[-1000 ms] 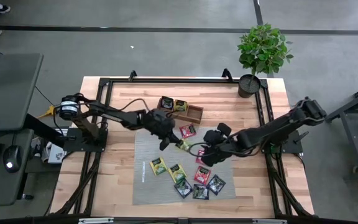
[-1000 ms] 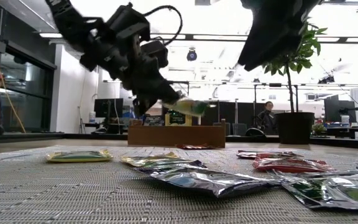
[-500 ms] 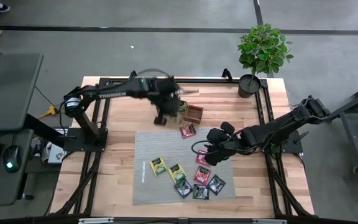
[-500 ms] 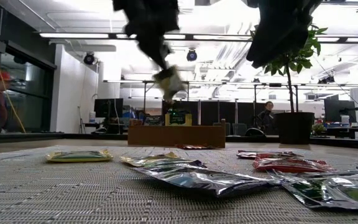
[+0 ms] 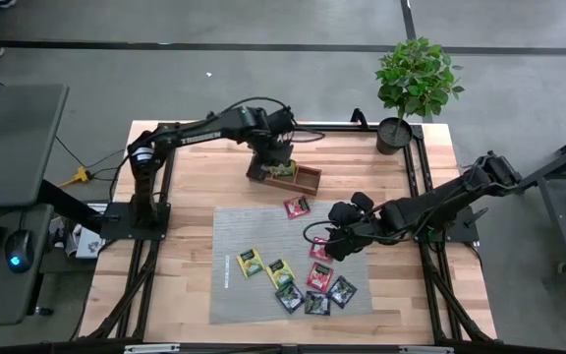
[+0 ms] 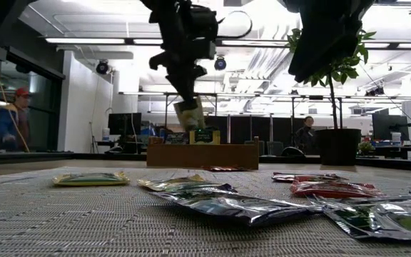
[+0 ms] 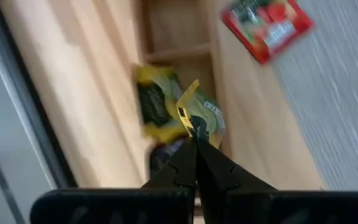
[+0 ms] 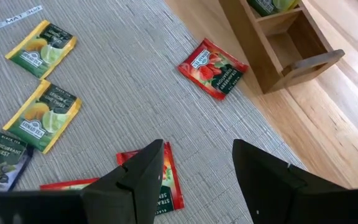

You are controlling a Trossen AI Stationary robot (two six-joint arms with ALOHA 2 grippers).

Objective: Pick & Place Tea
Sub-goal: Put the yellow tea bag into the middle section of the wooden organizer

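- The left gripper [image 7: 195, 134] is clamped on a yellow-green tea sachet [image 7: 199, 115], pinching it by one corner between the closed fingertips.
- In the low view that sachet [image 6: 190, 114] hangs edge-down and tilted below the gripper [image 6: 185, 100], above the wooden tray [image 6: 202, 154]; its long axis runs close to vertical.
- From above, the left gripper [image 5: 275, 157] sits over the three-compartment tray [image 5: 308, 181] at the far side of the table; other yellow-green sachets [image 7: 154, 102] already lie in the compartment beneath it.
- The right gripper [image 8: 194, 168] hovers over the grey mat [image 8: 123, 81] with its fingers spread apart and nothing between them; in the high view it [image 5: 337, 236] is near the mat's right edge.
- A red sachet [image 8: 213, 67] lies flat on the mat just beside the tray; two yellow-green ones [image 8: 41, 40] and a black one [image 8: 2, 158] lie flat farther off.
- More sachets [image 5: 308, 285] lie scattered flat across the mat's near part.
- A potted plant [image 5: 413, 84] stands at the table's far right corner.
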